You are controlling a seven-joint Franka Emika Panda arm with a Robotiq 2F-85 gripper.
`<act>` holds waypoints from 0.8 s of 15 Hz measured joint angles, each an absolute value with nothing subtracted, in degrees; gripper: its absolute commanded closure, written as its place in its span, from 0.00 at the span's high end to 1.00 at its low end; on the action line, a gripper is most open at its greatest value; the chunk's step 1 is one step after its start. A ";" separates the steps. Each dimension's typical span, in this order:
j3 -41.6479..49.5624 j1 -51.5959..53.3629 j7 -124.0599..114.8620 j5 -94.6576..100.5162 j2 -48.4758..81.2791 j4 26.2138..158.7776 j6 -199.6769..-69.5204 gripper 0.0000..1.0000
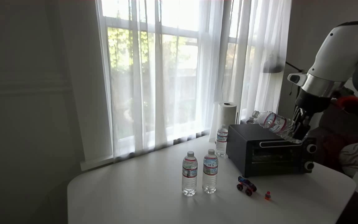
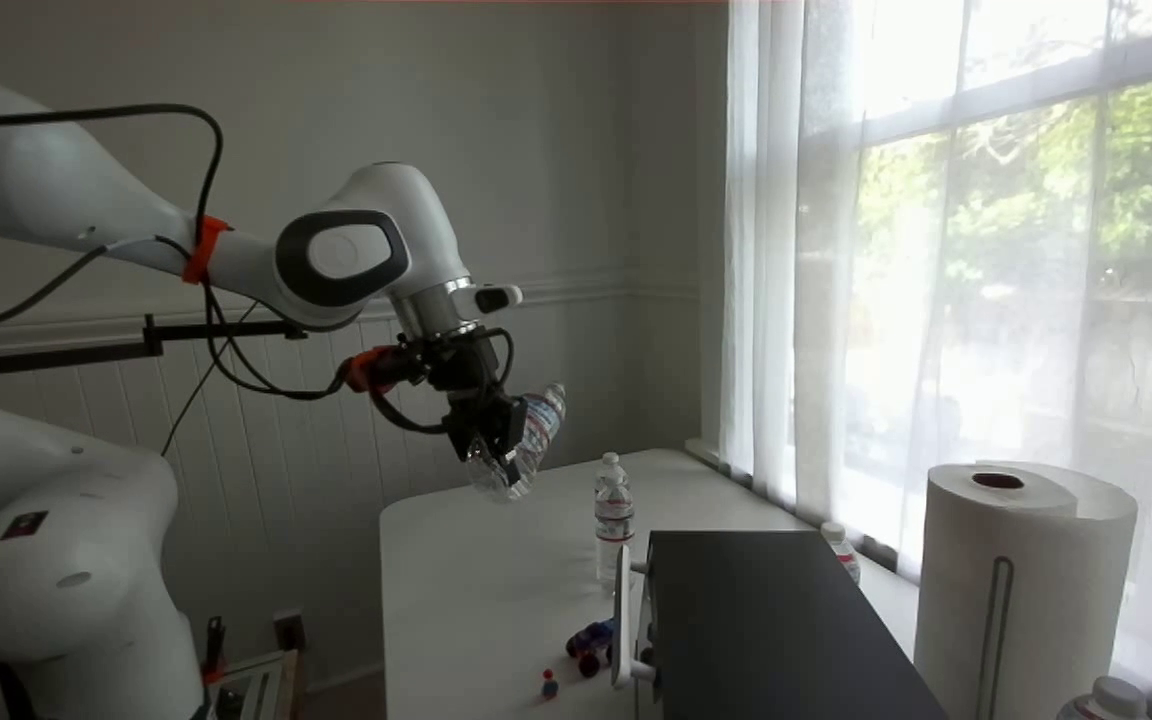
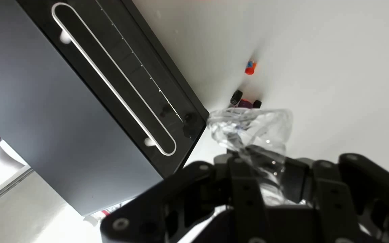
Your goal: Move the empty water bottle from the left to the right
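The empty clear water bottle, with a red, white and blue label, is held tilted in the air; it shows in both exterior views (image 1: 275, 123) (image 2: 540, 425). In the wrist view the bottle (image 3: 255, 126) looks squeezed and crumpled between the fingers. My gripper (image 1: 300, 129) is shut on the bottle near its base end; it also shows in an exterior view (image 2: 496, 450) and in the wrist view (image 3: 265, 162). In an exterior view the bottle's cap end points away from the gripper, up and to the left. The gripper hides part of the bottle's lower body.
A black toaster oven (image 1: 275, 158) with a front handle stands on the white table (image 1: 126, 196). Two full bottles (image 1: 190, 174) (image 1: 210, 172) stand upright; another (image 1: 221, 141) stands beside the oven. A toy truck (image 1: 246, 185), small figure (image 1: 268, 195) and paper towel roll (image 2: 1026, 580) are nearby.
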State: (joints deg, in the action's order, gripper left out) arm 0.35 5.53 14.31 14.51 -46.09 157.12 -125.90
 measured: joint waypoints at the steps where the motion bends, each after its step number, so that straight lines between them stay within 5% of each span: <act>1: 0.35 5.53 14.31 14.50 -46.07 157.16 -125.90 0.04; 12: 0.35 5.51 14.31 14.48 -46.03 157.24 -125.90 0.01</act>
State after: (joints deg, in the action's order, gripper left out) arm 0.35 5.51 14.31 14.48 -46.03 157.24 -125.90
